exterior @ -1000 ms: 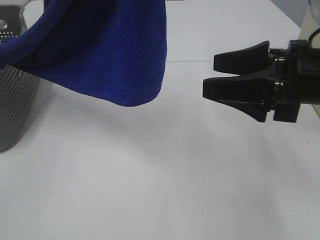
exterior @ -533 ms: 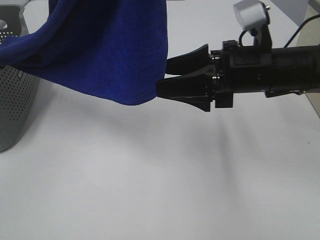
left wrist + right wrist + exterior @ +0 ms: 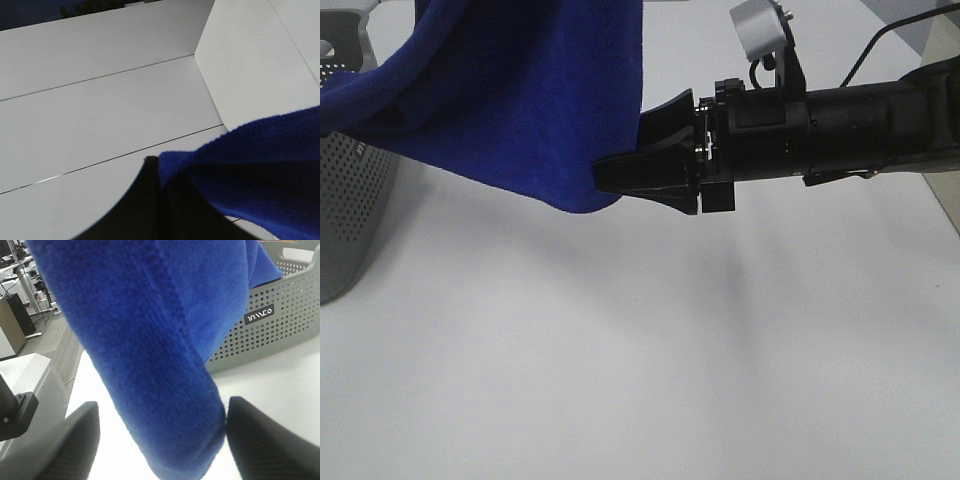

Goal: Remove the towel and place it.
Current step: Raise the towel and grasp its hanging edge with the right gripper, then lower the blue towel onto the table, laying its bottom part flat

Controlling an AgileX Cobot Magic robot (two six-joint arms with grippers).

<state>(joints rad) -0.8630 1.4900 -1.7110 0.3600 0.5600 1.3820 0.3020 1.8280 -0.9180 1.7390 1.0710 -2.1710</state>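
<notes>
Astride the towel [image 3: 530,100] edge, right pincer [image 3: 161,432] wide, table [image 3: 620,360] below.

White logo [image 3: 259,315] printed on the grey basket's [image 3: 280,340] perforated wall, stylised letters, can't read them for certain.

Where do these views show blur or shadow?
Exterior high: sharp, a soft grey shadow on the table under the towel and right gripper. Right wrist: fingers blurred, basket logo readable. Left wrist: the finger is a dark silhouette.

Royal-blue towel [image 3: 520,100] — grey, hole-dotted basket [image 3: 350,210] — black fingers [image 3: 640,180]
</notes>
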